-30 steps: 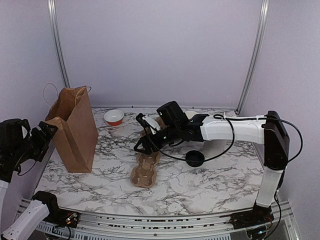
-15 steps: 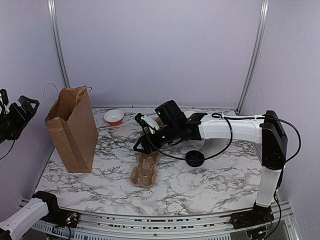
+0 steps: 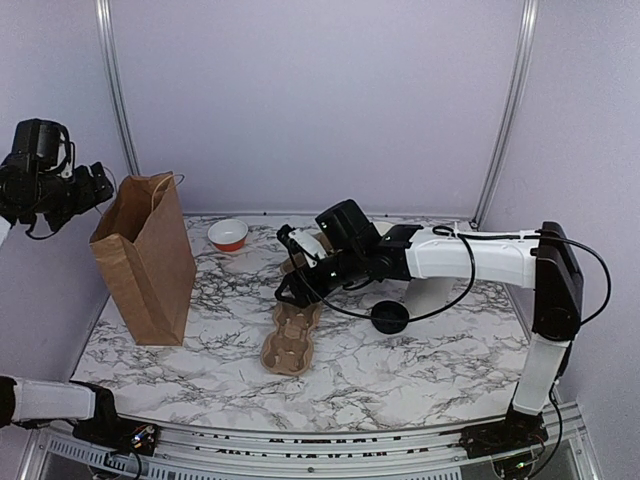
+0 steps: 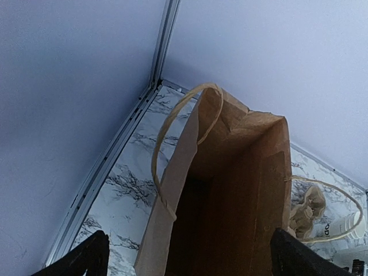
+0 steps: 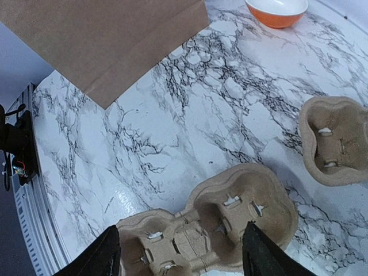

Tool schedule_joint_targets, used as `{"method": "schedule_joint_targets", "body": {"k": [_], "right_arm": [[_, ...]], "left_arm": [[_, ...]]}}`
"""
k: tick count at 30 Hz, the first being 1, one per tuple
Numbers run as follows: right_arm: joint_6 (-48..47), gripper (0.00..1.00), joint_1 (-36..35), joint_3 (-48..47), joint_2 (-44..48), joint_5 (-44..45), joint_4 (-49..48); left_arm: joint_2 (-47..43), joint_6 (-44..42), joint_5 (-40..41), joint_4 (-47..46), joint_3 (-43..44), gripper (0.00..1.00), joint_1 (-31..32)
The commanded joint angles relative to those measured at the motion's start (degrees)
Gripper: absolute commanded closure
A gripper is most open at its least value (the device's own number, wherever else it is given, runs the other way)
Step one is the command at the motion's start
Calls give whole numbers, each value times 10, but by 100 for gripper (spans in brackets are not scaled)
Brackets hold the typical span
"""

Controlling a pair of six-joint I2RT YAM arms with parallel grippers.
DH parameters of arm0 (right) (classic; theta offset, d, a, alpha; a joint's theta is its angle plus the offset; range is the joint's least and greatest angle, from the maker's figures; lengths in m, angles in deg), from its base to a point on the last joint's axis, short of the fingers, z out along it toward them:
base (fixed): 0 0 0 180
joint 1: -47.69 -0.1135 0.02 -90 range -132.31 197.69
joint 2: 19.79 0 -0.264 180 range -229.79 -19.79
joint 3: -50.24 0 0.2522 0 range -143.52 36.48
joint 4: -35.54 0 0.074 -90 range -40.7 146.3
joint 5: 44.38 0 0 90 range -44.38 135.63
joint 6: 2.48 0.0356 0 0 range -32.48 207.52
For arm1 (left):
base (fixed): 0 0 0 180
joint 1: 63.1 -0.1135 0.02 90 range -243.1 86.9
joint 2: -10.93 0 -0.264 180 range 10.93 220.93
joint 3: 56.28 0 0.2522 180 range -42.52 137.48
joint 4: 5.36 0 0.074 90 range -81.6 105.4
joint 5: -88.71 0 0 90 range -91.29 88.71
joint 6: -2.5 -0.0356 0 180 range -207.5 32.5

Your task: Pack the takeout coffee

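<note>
- Marbled tabletop (image 3: 420,370) carries everything, with the packing goods gathered mid-table where either arm can reach them.
- Brown paper bag (image 3: 150,265) stands upright at the left with its mouth gaping upward, probably so that it can be loaded from above.
- Left claw (image 4: 190,247) hangs high just left of that mouth with its fingers spread wide and nothing between them. It looks ready to steady or receive at the bag.
- Right claw (image 5: 180,227) hovers low over the pulp drink carrier (image 5: 230,213), partly spread and holding nothing.
- That carrier lies flat with its pockets up. A second carrier (image 5: 333,144) sits just behind it.
- White paper cup (image 4: 339,229) shows clearly only in the left wrist view, near the second carrier. It appears tipped, its long axis roughly level across the tabletop, the lettered base end toward the bag and the mouth toward the right. I cannot tell what it rests on.
- Black lid (image 3: 390,318) lies flat on the tabletop to the right of the carrier, apart from the cup, so capping looks not yet done. I cannot tell which face is up.
</note>
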Motion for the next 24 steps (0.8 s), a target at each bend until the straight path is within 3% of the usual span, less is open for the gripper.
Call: {"method": "schedule_joint_targets", "body": {"k": [1, 7, 16, 24], "right_arm": [[-3, 30, 3, 16, 30, 18, 5], [-1, 30, 2, 26, 39, 20, 3], [-3, 30, 2, 26, 41, 19, 3], [-11, 29, 2, 28, 44, 30, 9]], "left_arm": [[41, -65, 19, 29, 37, 3, -2], [85, -96, 52, 34, 37, 11, -3], [130, -112, 19, 22, 33, 34, -2], [147, -123, 39, 10, 25, 52, -2]]}}
